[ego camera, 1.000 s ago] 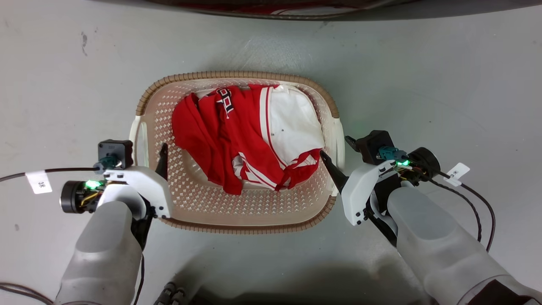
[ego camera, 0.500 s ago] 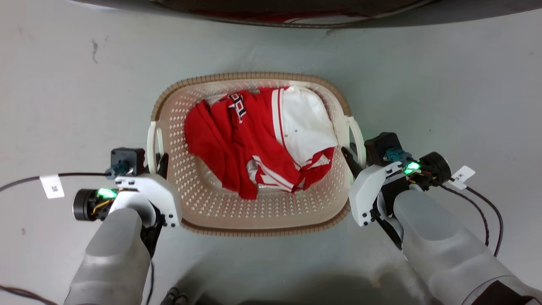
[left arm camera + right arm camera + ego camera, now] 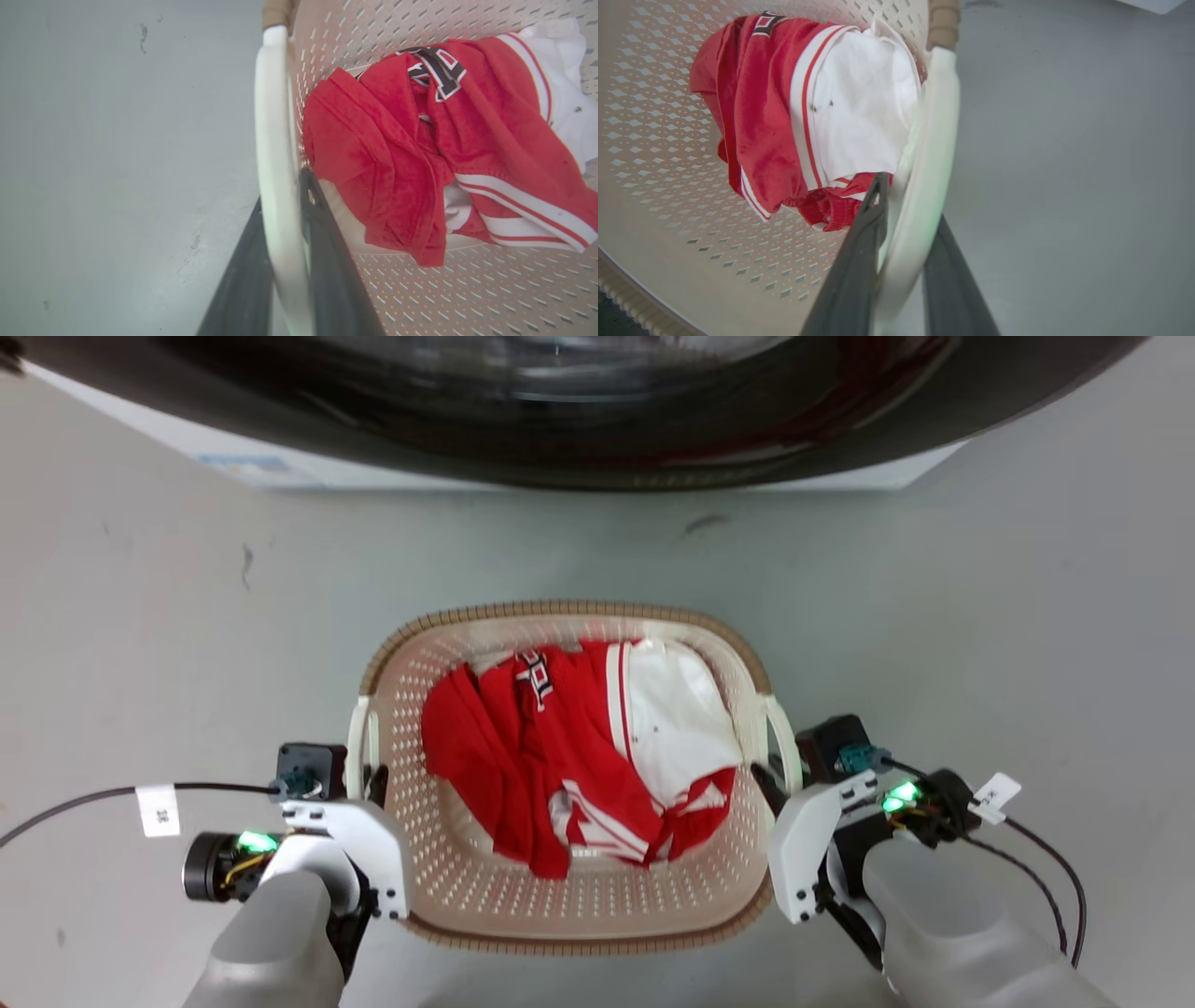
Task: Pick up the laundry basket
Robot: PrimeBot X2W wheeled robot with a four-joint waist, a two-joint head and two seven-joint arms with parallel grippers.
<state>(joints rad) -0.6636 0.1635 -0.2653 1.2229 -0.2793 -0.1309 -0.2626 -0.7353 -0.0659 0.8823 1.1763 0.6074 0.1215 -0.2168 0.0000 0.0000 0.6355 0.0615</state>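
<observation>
The laundry basket point(image 3: 560, 609), clamped both sides
Low at the floor point(image 3: 934, 616), lifted or not unclear; left gripper point(image 3: 282, 196) and right gripper point(image 3: 909, 200) jaws pinch its handles point(image 3: 275, 140). Uneven lifting could tilt it, slipping one free.

Bare floor point(image 3: 140, 644) lies open left, right and beyond the laundry basket point(image 3: 560, 612), up to the washing machine point(image 3: 597, 420), whose dark front looms over the far side. Inside, a red-and-white garment point(image 3: 560, 756) crowds the middle; the perforated near wall is clear. Both side handles point(image 3: 275, 140) are occupied, the left claw point(image 3: 372, 779) and the right claw point(image 3: 766, 782) each clamped across one.
</observation>
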